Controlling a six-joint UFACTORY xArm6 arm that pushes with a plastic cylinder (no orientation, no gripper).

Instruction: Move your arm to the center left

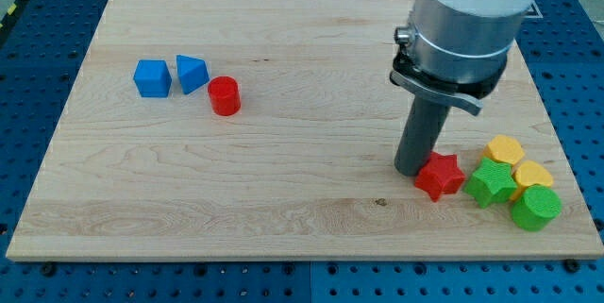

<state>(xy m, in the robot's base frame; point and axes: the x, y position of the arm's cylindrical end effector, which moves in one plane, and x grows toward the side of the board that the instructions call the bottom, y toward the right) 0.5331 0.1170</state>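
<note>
My tip rests on the wooden board at the view's right, just left of a red star block and touching or nearly touching it. The rod rises into a grey and white arm at the view's top right. At the view's left stand a blue cube, a blue triangular block and a red cylinder, close together and far from my tip.
At the view's lower right sit a green star block, a green cylinder, a yellow hexagonal block and a yellow rounded, heart-shaped block, bunched near the board's right edge. Blue perforated table surrounds the board.
</note>
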